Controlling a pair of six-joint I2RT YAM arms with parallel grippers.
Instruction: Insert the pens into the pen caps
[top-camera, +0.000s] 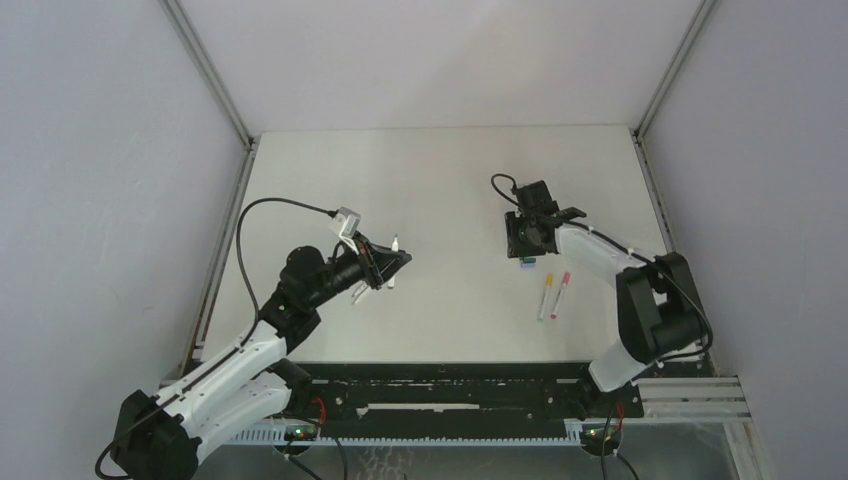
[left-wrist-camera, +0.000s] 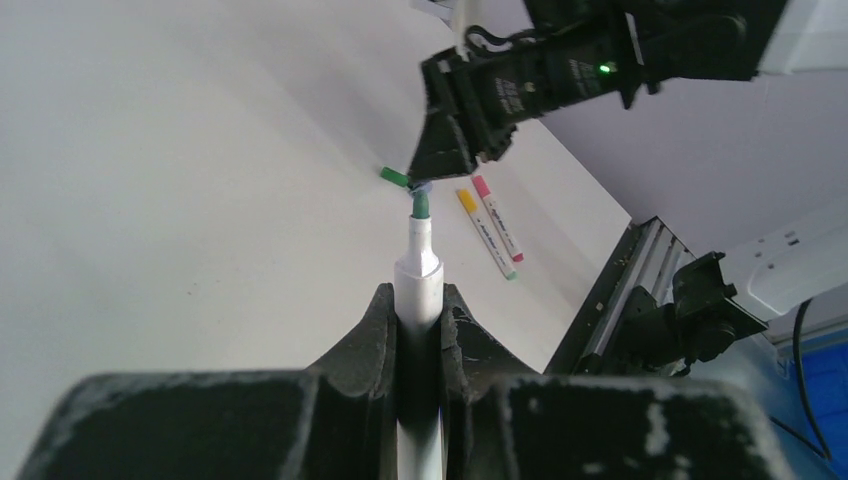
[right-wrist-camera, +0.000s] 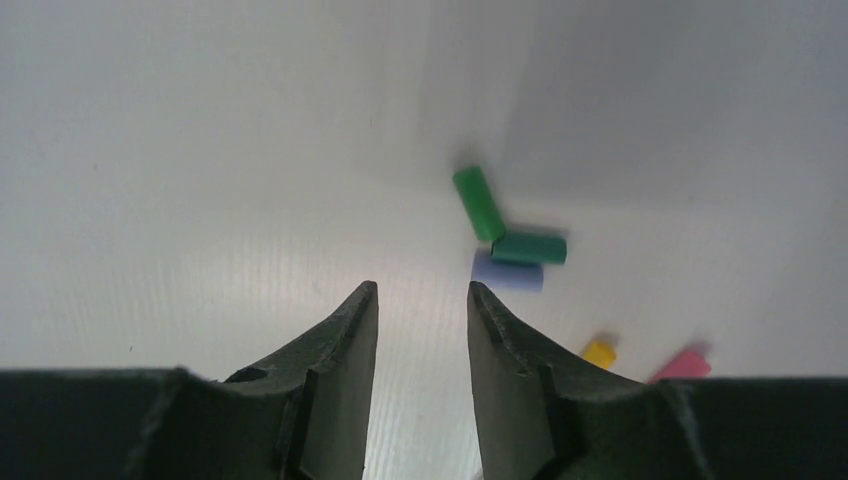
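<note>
White table (top-camera: 450, 180) is bearing caps (right-wrist-camera: 510, 255) beside our released right hand (right-wrist-camera: 422, 292), due to grasp one. Our left hand (left-wrist-camera: 418, 296) is clenching a pen (left-wrist-camera: 420, 268).

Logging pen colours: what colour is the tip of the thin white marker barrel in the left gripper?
Green marker tip, clearest in the left wrist view.

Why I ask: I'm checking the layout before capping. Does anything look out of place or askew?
Only the caps stand out: a green cap, a darker green cap and a pale blue cap lie bunched, seemingly touching, at different angles ahead of the open right gripper, so grasping one alone may be awkward. Nothing looks damaged.
</note>
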